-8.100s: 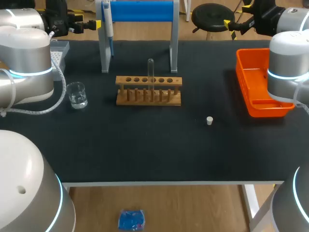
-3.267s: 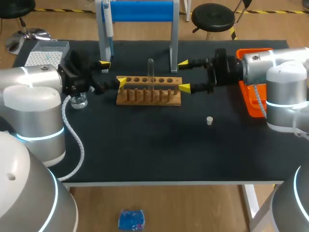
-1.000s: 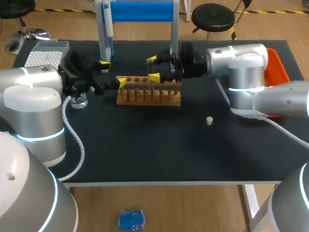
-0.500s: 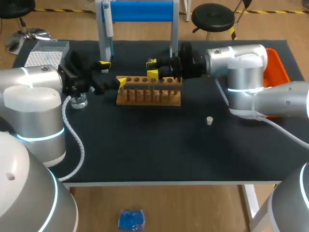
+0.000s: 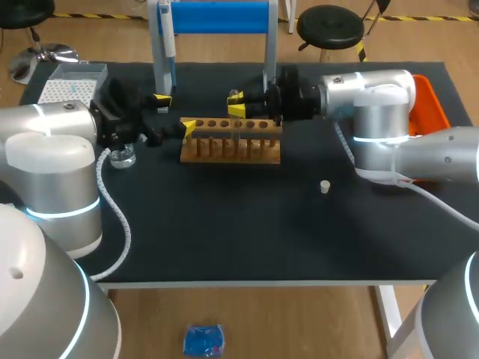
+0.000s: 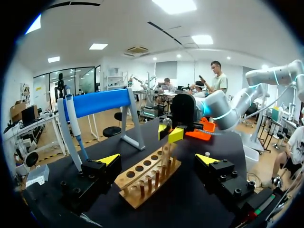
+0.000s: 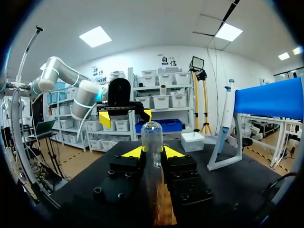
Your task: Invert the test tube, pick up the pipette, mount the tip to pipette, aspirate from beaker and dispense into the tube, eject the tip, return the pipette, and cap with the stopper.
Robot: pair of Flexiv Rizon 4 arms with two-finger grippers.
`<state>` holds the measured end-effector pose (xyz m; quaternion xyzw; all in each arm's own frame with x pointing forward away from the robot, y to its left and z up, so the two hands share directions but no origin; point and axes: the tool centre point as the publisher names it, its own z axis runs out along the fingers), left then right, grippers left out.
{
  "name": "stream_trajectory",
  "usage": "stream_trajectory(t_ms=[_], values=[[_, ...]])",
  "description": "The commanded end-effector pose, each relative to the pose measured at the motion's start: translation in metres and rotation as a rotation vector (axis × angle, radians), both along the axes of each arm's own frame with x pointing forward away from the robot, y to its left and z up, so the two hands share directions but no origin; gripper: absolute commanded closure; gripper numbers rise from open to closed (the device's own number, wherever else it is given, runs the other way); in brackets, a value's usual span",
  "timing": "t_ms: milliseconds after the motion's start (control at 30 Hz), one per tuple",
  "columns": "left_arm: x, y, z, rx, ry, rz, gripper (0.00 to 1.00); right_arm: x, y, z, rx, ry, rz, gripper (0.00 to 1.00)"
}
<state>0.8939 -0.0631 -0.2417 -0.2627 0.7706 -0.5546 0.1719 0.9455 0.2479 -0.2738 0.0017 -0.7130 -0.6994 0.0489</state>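
The right gripper (image 7: 152, 152) has its 2 yellow-tipped fingers pinched on the test tube (image 7: 152, 135), which stands upright with its rounded end up over the wooden rack (image 5: 230, 140). Only the right wrist view shows that grip close. The left gripper (image 5: 174, 114) hangs wide open at the rack's left end, and its wrist view shows the rack (image 6: 147, 173) running out between its fingers. The head view and the left wrist view take in the stopper (image 5: 325, 187), lying on the black table (image 5: 247, 232) well apart from the rack. The beaker (image 5: 120, 155) sits under the left arm. The pipette (image 5: 168, 45) hangs on the blue stand (image 5: 217, 16) behind the rack. An orange bin (image 5: 430, 93) lies by the right edge and a tip box (image 5: 71, 82) at the far left corner.
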Motion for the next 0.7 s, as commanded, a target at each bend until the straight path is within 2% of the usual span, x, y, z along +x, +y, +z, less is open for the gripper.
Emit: stream_trajectory(t_ms=[33,700], values=[[-0.001,-0.001,-0.002,-0.004,-0.007,0.005,0.0,-0.004,-0.003,0.005,0.0,-0.001,-0.004,1.0],[-0.001,-0.001,-0.002,-0.004,-0.007,0.005,0.0,-0.011,-0.005,0.026,0.029,-0.019,-0.026,1.0]])
